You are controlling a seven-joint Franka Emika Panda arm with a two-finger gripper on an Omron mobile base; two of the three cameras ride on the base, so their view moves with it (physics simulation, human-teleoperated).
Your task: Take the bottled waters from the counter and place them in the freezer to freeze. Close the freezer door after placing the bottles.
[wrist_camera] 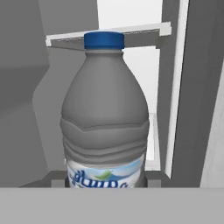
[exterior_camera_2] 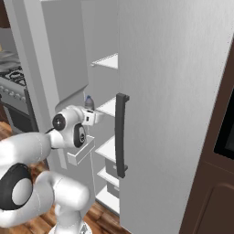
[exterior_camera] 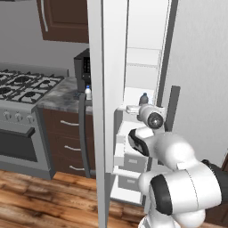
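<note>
A clear greyish bottled water [wrist_camera: 104,118] with a blue cap stands upright in my gripper [exterior_camera: 141,108], which is shut on its lower part. In the base views the bottle [exterior_camera: 143,99] [exterior_camera_2: 88,102] rises just above the hand [exterior_camera_2: 91,117], in front of the open freezer [exterior_camera: 141,67] and level with a white shelf [exterior_camera_2: 109,108]. The freezer door [exterior_camera: 107,89] stands swung open to the left of the arm. A second, milky white bottled water [exterior_camera: 88,92] stands on the speckled counter [exterior_camera: 62,98], next to the door's edge.
A black coffee machine [exterior_camera: 82,69] stands behind the counter bottle. A gas stove [exterior_camera: 22,87] lies further left. Grey drawers [exterior_camera: 133,162] fill the freezer's lower part. The shut fridge door [exterior_camera_2: 183,114] with its dark handle [exterior_camera_2: 120,135] bounds the right side.
</note>
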